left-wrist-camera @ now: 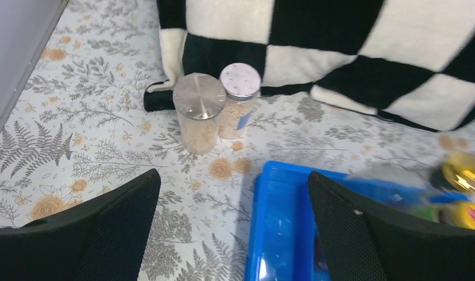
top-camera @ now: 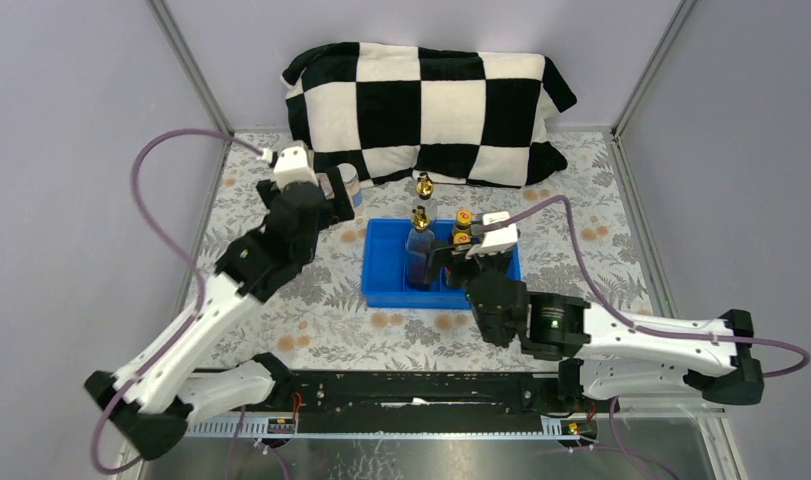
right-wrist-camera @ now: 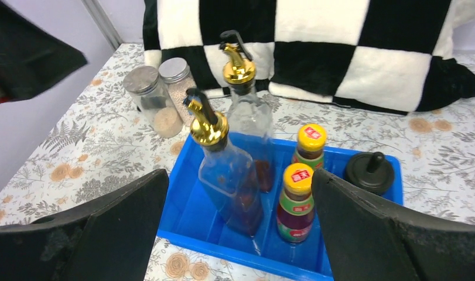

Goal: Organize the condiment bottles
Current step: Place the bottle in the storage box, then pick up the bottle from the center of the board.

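**Jars left outside the tray.** Two grey-lidded jars [left-wrist-camera: 198, 117] [left-wrist-camera: 239, 98] are pictured close together on the floral tablecloth [left-wrist-camera: 94, 117], at the upper middle of the left wrist view. They stand against the checkered cushion [left-wrist-camera: 352, 52] and outside the blue tray [left-wrist-camera: 279, 234]. The left gripper [left-wrist-camera: 233, 178] is held wide open and empty, pointed at them, seemingly so that one can be taken.

In the right wrist view, two gold-topped bottles [right-wrist-camera: 226, 175] [right-wrist-camera: 246, 111], two yellow-capped sauce bottles [right-wrist-camera: 295, 205] [right-wrist-camera: 310, 146] and one black-capped shaker [right-wrist-camera: 369, 172] are seen grouped by kind in the tray. The right gripper [right-wrist-camera: 239, 175] is spread wide with nothing grasped.
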`<act>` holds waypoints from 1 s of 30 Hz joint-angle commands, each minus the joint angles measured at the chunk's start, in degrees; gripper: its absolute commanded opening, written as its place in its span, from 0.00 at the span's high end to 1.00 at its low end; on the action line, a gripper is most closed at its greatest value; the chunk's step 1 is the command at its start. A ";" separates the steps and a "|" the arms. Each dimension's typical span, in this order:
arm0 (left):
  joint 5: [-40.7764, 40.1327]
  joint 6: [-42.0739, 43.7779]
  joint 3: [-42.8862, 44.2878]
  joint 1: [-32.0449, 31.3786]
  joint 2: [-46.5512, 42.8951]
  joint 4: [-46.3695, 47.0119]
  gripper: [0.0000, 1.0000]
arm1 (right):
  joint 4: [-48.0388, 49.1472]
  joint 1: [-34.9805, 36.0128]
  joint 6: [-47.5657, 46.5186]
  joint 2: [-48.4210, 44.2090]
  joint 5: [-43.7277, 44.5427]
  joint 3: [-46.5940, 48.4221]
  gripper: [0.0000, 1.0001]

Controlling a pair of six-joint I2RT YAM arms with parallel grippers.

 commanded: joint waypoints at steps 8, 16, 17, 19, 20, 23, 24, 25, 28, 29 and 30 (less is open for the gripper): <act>23.02 8.64 20.31 17.01 29.18 -2.34 0.03 | -14.17 0.52 5.77 -7.92 0.25 -1.48 0.00; 28.46 12.60 33.07 22.48 44.58 -7.86 0.03 | -16.55 0.52 7.58 -10.81 -0.22 -3.43 0.00; 29.48 12.76 34.37 23.31 46.08 -8.59 0.03 | -16.54 0.52 7.68 -10.96 -0.19 -3.61 0.00; 31.45 12.94 35.41 24.92 48.88 -9.38 0.04 | -17.21 0.48 7.91 -11.27 -0.52 -3.69 0.00; 32.39 13.07 35.49 25.61 50.00 -9.40 0.04 | -17.17 0.51 7.93 -11.37 -0.66 -3.79 0.00; 33.86 13.48 35.84 26.75 53.05 -9.48 0.05 | -17.19 0.54 7.89 -11.38 -1.18 -3.97 0.00; 34.65 13.40 35.92 27.19 53.62 -9.43 0.05 | -16.78 0.52 7.77 -11.35 -1.29 -4.14 0.00; 35.17 13.39 35.95 27.39 54.09 -9.41 0.05 | -16.50 0.52 7.60 -11.22 -1.49 -4.31 0.00; 36.24 13.57 35.74 27.48 54.73 -9.40 0.06 | -15.56 0.51 7.40 -10.91 -2.34 -4.66 0.00; 36.40 13.68 35.64 27.46 54.70 -9.26 0.06 | -15.50 0.52 7.48 -10.82 -2.40 -4.74 0.00; 36.62 13.80 35.61 27.50 54.77 -9.11 0.07 | -15.45 0.51 7.76 -10.81 -2.49 -4.90 0.00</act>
